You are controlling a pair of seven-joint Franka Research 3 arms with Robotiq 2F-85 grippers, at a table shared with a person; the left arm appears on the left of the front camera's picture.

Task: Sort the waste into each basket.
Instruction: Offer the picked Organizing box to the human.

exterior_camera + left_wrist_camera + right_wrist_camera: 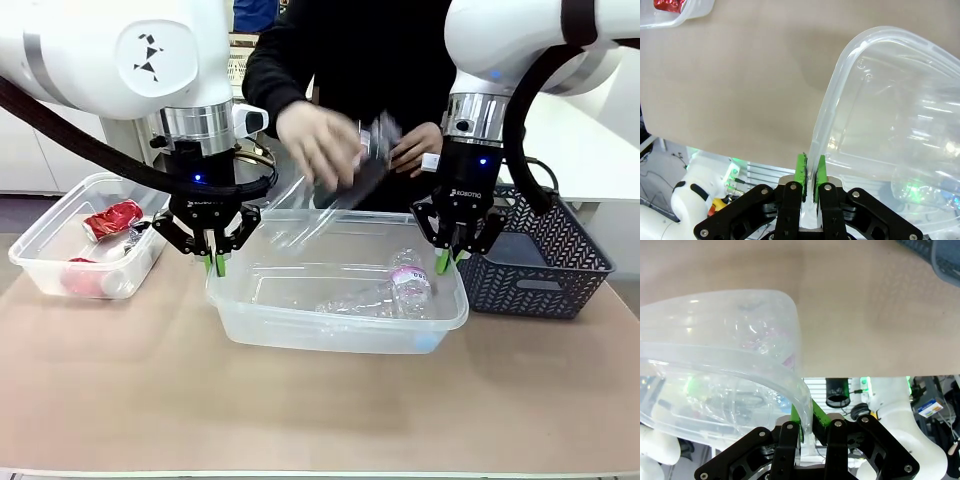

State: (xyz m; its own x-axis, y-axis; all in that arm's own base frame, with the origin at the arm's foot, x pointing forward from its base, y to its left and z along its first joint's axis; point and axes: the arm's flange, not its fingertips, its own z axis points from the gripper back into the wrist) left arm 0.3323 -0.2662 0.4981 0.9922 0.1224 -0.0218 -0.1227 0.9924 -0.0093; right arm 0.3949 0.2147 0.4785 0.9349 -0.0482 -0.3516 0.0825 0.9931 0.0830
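Both arms are gripping the clear rectangular plastic tub point(300, 310) holding clear plastic bottles point(385, 290): the left gripper point(214, 262) and right gripper point(447, 260) are each pinching its rim at opposite ends. Uneven lifting would risk rim slippage or spilled bottles. Crushed red cans point(112, 220) are lying in the second clear tub point(40, 255), near the table's left edge.

Right gripper point(807, 416) at bottom centre, green pads point(818, 416) pinched on rolled rim of clear tub point(790, 377). Tub fills left half, seen through wall: crumpled clear bottle point(757, 340), pink label. Beige table point(875, 310) behind. Dark lattice basket point(937, 255) corner top right. White robot base below table edge.
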